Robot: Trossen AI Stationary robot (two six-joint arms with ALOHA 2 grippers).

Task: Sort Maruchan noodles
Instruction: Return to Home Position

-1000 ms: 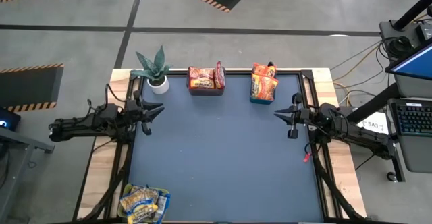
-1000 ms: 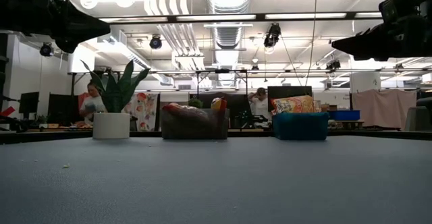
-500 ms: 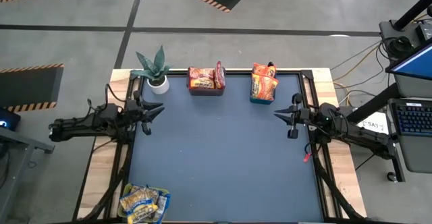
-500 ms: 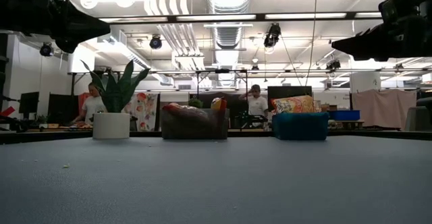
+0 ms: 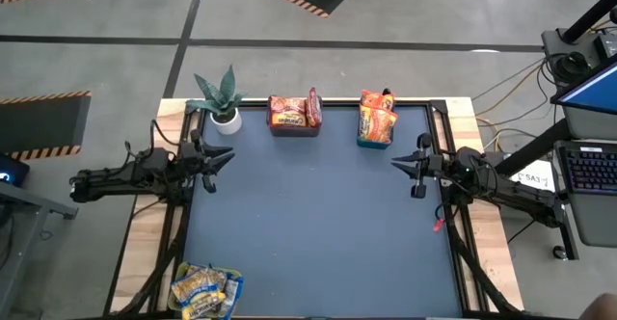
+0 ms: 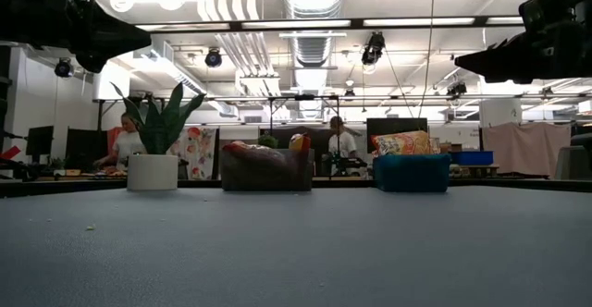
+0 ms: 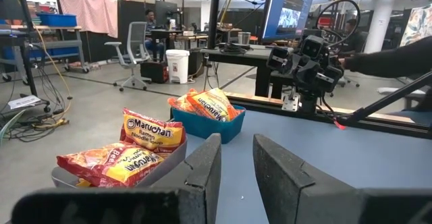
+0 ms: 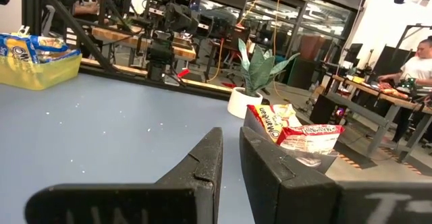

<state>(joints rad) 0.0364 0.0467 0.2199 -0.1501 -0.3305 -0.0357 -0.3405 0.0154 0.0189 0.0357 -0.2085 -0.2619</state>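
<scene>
The Maruchan noodles lie in two bins. Red-pink packets fill a grey bin at the far edge. Orange packets stand in a blue bin to its right. Yellow-and-blue packets sit in a bin at the near left corner. My left gripper hovers at the table's left edge, pointing level toward the right, with a narrow empty gap between its fingers. My right gripper hovers at the right edge, pointing left, its fingers all but together and holding nothing.
A potted plant stands at the far left corner beside the grey bin. The blue mat lies bare between the two arms. Black frame rails run along both sides. People move about in the room beyond the far edge.
Both arms have kept still and no packet has moved. A person in the room behind the table has walked a little toward the left.
</scene>
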